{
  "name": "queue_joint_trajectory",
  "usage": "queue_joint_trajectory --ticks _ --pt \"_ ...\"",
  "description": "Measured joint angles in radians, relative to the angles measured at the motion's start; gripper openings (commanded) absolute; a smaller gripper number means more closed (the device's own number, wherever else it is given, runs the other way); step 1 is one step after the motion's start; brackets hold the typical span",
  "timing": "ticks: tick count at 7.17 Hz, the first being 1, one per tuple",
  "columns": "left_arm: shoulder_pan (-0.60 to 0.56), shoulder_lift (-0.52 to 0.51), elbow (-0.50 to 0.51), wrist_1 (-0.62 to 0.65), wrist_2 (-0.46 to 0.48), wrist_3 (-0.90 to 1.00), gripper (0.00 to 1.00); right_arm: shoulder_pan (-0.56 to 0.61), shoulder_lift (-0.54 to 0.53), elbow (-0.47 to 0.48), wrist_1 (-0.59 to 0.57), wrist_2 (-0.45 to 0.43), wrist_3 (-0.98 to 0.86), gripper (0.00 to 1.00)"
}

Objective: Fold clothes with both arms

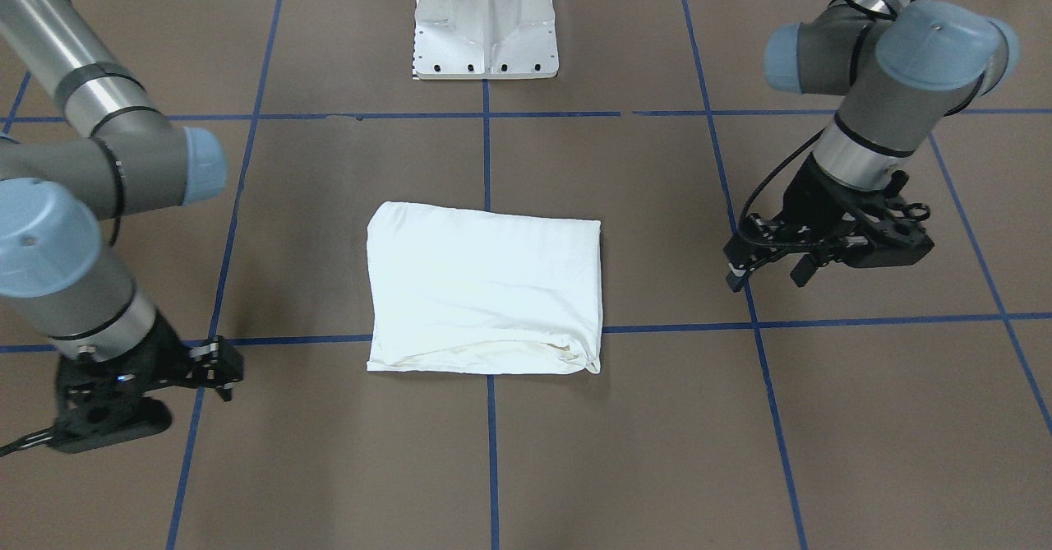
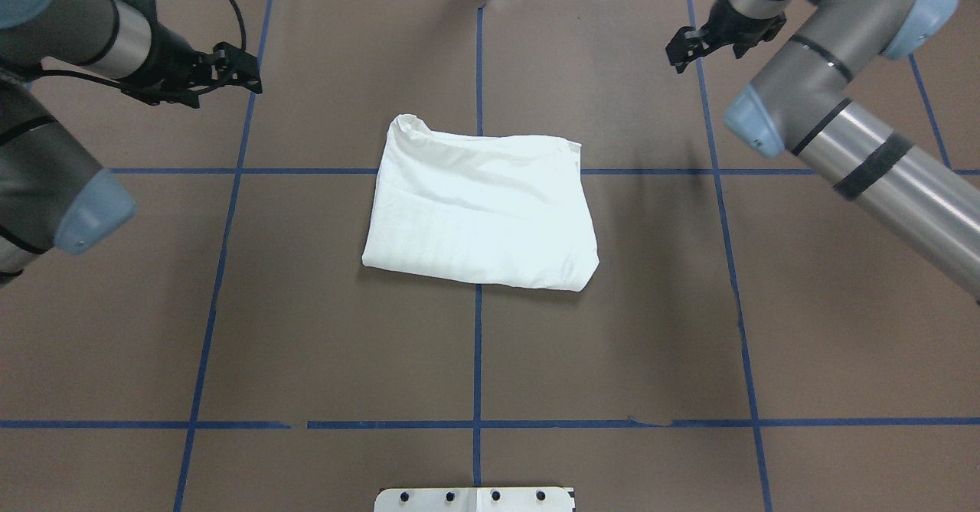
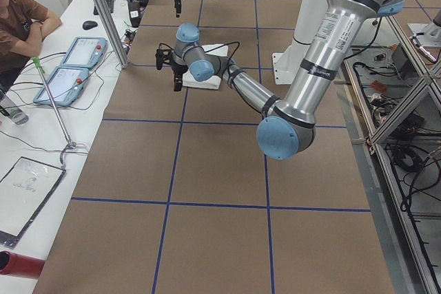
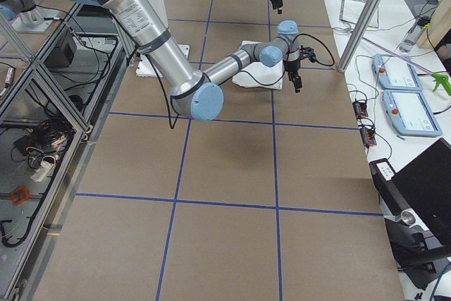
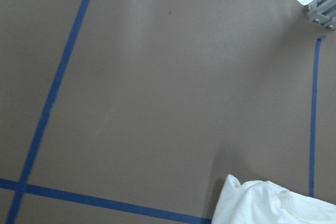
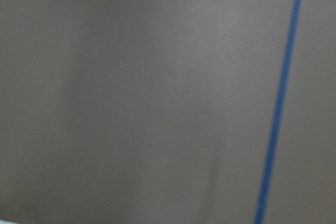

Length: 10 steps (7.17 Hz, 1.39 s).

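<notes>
Folding looks finished: T-shirt (image 2: 478, 210) folded mid-table, left gripper (image 1: 768, 275) and right gripper (image 2: 706, 47) hover toward opposite edges, fingers spread, empty; retreat likely next.

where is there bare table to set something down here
The widest bare stretch of table lies between the folded shirt and the pedestal, across the whole width. The squares either side of the shirt are bare too. It is tighter at the corners opposite the pedestal, where the left gripper and right gripper hang over the table.
</notes>
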Motion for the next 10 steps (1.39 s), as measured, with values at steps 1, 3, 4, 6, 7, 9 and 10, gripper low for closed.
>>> queue_joint_trajectory --ticks 1,3,4,6,7,9,10 --pt "-0.072 0.088 -0.043 0.017 -0.024 0.178 1.0 0.104 -0.061 0.004 -0.023 0.08 -0.133 1.0" --pt "-0.246 0.237 -0.061 0.032 -0.08 0.531 1.0 0.278 -0.147 0.028 -0.163 0.152 -0.427 1.0" --pt "-0.334 0.293 -0.044 0.044 -0.09 0.704 1.0 0.348 -0.181 0.058 -0.277 0.159 -0.579 1.0" --pt "-0.483 0.342 0.047 0.083 -0.097 0.991 1.0 0.443 -0.286 0.123 -0.398 0.163 -0.773 1.0" --pt "-0.543 0.349 0.094 0.09 -0.109 1.094 1.0 0.461 -0.345 0.164 -0.397 0.163 -0.81 1.0" --pt "-0.612 0.356 0.134 0.039 -0.159 1.154 1.0 0.471 -0.453 0.219 -0.355 0.166 -0.827 1.0" --pt "-0.628 0.375 0.141 -0.012 -0.166 1.16 1.0 0.472 -0.488 0.231 -0.332 0.168 -0.805 1.0"
